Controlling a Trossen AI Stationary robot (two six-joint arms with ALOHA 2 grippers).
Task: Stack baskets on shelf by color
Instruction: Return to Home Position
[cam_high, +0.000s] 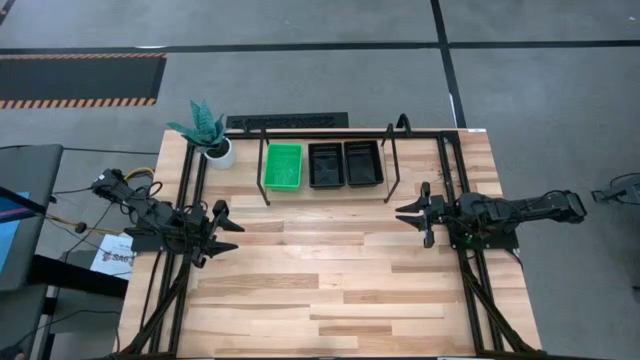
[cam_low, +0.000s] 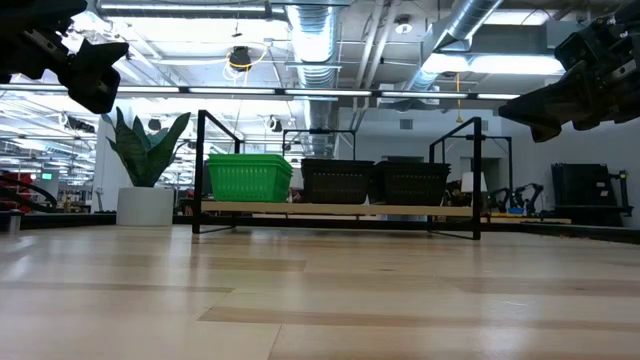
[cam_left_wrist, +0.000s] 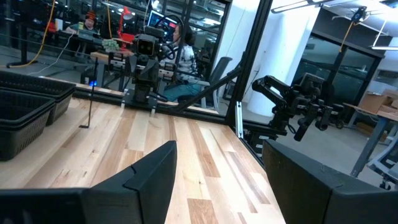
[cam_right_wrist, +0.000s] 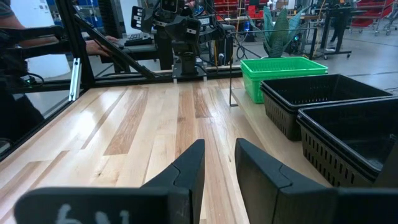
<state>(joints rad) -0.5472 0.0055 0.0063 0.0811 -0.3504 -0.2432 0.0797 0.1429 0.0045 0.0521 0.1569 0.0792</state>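
On the shelf (cam_high: 392, 172) at the table's far middle, a green basket (cam_high: 282, 165) and two black baskets (cam_high: 326, 164) (cam_high: 362, 162) rest side by side on the light board (cam_low: 340, 208). In the low view the green baskets (cam_low: 248, 177) show as a nested stack, with the black ones (cam_low: 337, 180) (cam_low: 412, 182) to their right. My left gripper (cam_high: 228, 230) hovers open over the table's left side, with nothing between its fingers (cam_left_wrist: 149, 180). My right gripper (cam_high: 408, 215) hovers open over the right side, its fingers (cam_right_wrist: 186, 171) a small gap apart and empty. Both point toward the table's middle.
A potted plant (cam_high: 215, 150) stands at the far left, beside the shelf. Black frame tubes run along the table's left (cam_high: 185, 260) and right (cam_high: 470, 280) sides. Bare wood (cam_high: 320, 270) lies between the grippers and toward the near edge.
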